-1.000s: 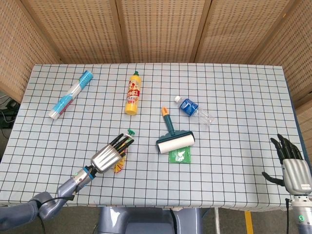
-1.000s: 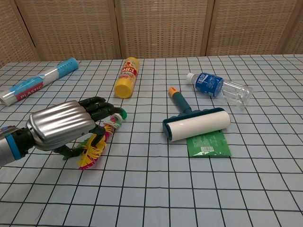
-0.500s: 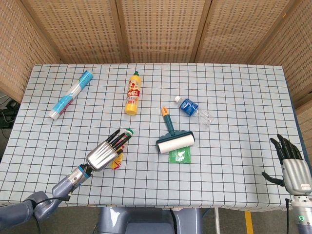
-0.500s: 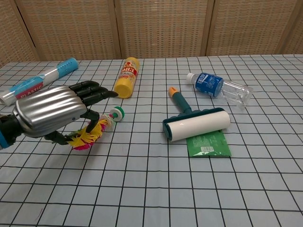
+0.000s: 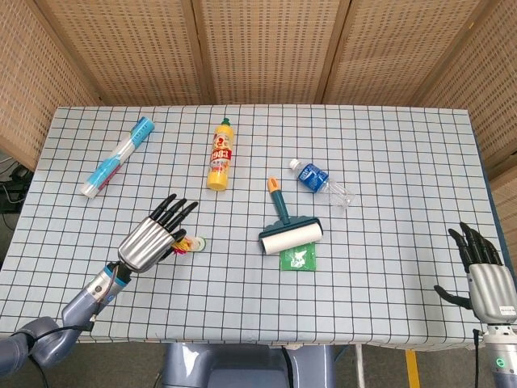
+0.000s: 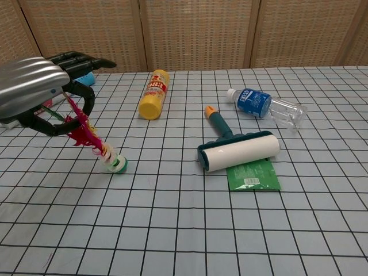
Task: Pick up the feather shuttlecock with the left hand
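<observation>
The feather shuttlecock (image 6: 92, 141) has pink and yellow feathers and a green-and-white base (image 6: 117, 164). My left hand (image 6: 37, 92) pinches its feathers between thumb and fingers, well above the table at the left of the chest view. The shuttlecock hangs slanted, base down to the right, close to the cloth; I cannot tell whether it touches. In the head view the left hand (image 5: 153, 238) covers most of the shuttlecock (image 5: 192, 243). My right hand (image 5: 482, 271) stays off the table's right front corner, fingers extended and holding nothing.
A lint roller (image 6: 238, 150) lies mid-table on a green packet (image 6: 252, 174). Behind it lie a water bottle (image 6: 264, 106) and a yellow bottle (image 6: 153, 95). A blue-and-white tube (image 5: 118, 158) lies at the back left. The checked tablecloth (image 5: 388, 267) spans the table.
My left hand has risen and drawn back to the left with the shuttlecock. The shuttlecock has gone from lying flat to hanging base down. The right hand has not moved.
</observation>
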Robot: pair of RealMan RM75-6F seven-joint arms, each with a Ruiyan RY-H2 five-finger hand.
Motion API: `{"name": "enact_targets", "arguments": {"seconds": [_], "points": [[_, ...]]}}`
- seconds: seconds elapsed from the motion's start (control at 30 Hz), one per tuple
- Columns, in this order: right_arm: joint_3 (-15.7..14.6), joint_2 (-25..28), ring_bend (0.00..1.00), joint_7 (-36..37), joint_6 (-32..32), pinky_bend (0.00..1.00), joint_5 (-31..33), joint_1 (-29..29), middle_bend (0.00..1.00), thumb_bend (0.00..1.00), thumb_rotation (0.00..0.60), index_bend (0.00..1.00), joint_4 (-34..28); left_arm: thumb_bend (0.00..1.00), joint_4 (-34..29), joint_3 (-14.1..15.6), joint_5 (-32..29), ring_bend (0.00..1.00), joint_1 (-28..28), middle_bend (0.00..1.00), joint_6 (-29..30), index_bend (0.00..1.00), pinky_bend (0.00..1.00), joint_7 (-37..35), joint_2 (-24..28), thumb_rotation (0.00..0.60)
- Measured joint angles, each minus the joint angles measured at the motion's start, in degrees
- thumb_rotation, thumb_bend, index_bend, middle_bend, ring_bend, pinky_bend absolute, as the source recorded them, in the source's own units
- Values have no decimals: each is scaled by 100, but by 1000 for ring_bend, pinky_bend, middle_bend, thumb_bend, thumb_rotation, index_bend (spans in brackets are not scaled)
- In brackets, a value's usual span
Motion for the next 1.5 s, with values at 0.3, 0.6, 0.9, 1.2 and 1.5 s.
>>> {"name": "enact_targets", "arguments": {"seconds": [0.3, 0.6, 0.9, 1.2, 1.5], "points": [[-6, -15, 0, -52, -4, 157, -9, 6, 0, 97, 600, 105, -8, 425, -94, 49, -130, 0, 142, 25, 1, 686, 0, -136, 208, 600], [-26, -26, 0, -86, -15, 157, -31, 9, 0, 97, 600, 105, -14, 421, -255, 96, -142, 0, 272, 24, 95, 684, 0, -140, 534, 600], [-36, -33, 0, -98, 15, 157, -78, 8, 0, 95, 600, 105, -34, 234, -519, 58, -329, 0, 249, 3, -175, 575, 0, -64, 761, 600], [-26, -42, 0, -29, 18, 157, -71, 12, 0, 95, 600, 104, 25, 161, -672, -224, -772, 0, 113, 0, -492, 213, 0, 670, 653, 600], [-40, -28, 0, -39, 23, 157, -93, 10, 0, 94, 600, 104, 21, 163, -1266, -368, -742, 0, 303, 0, 40, 138, 0, 812, 858, 600]]}}
